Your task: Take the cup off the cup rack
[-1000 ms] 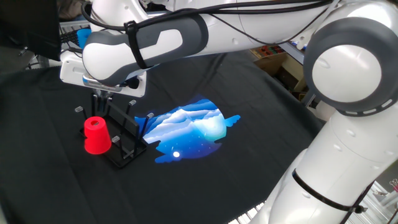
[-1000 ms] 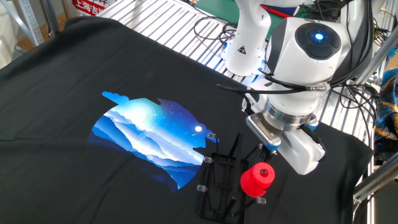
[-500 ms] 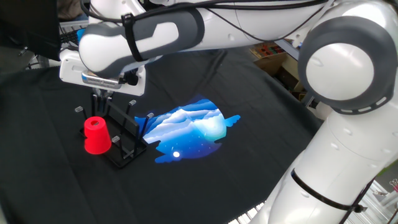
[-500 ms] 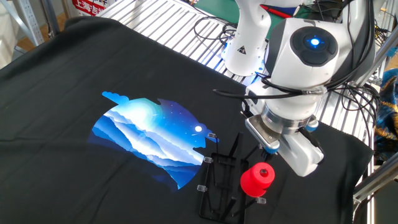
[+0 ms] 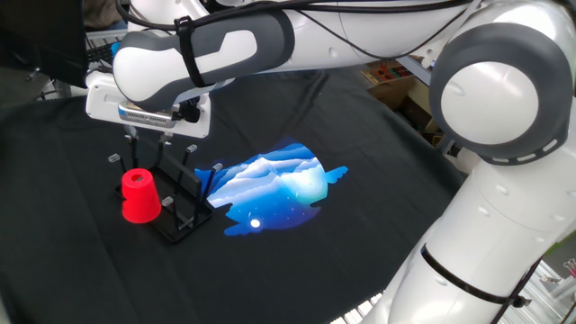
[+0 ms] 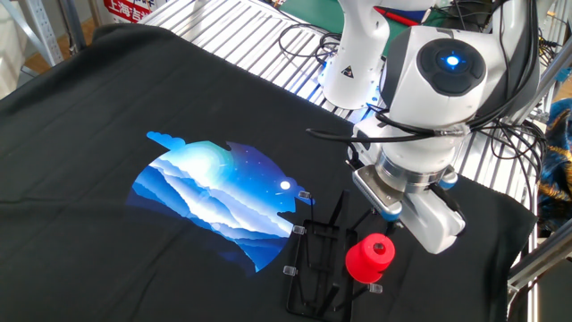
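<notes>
The red cup (image 5: 139, 197) sits upside down on a peg at the left end of the black wire cup rack (image 5: 184, 205). In the other fixed view the cup (image 6: 369, 258) is at the rack's right side (image 6: 315, 261). My gripper (image 5: 147, 142) hangs just above and slightly behind the cup, pointing down. Its fingers stand apart and hold nothing. In the other fixed view the gripper (image 6: 385, 216) is mostly hidden under the white hand, just above the cup.
The table is covered by a black cloth with a blue and white print (image 5: 274, 184) right of the rack. A metal grating (image 6: 223, 27) and cables (image 6: 304, 40) lie at the table's far side. My arm's large white body (image 5: 504, 207) fills the right.
The hand has stayed above the rack and cup. The cup and rack have not moved.
</notes>
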Available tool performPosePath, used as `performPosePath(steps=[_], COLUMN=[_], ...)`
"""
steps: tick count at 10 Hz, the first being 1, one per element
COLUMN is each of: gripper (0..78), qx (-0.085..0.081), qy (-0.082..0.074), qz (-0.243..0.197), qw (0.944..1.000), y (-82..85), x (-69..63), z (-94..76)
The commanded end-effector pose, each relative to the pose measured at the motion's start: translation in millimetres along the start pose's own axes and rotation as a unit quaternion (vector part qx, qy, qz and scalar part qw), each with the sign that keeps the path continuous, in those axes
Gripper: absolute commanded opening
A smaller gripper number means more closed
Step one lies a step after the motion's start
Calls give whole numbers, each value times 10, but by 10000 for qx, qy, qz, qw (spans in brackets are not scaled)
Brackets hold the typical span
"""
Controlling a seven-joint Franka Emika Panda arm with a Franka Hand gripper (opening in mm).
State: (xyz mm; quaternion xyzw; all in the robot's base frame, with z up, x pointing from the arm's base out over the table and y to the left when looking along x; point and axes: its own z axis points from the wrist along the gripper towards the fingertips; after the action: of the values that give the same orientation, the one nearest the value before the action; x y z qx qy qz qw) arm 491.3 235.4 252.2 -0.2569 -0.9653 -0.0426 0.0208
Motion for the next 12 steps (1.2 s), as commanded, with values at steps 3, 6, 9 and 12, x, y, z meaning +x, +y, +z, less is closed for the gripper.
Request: performPosePath(steps=[3,6,9,12], gripper=[774,774,774,774], qx=[27,27,-249,-252], qy=[65,65,31,31], qz=[-51,-51,241,260], qw=[10000,10000,9994,9993], y=[6,6,6,12], x=[-4,-4,-5,-6], z=[-13,-13,-13,-8])
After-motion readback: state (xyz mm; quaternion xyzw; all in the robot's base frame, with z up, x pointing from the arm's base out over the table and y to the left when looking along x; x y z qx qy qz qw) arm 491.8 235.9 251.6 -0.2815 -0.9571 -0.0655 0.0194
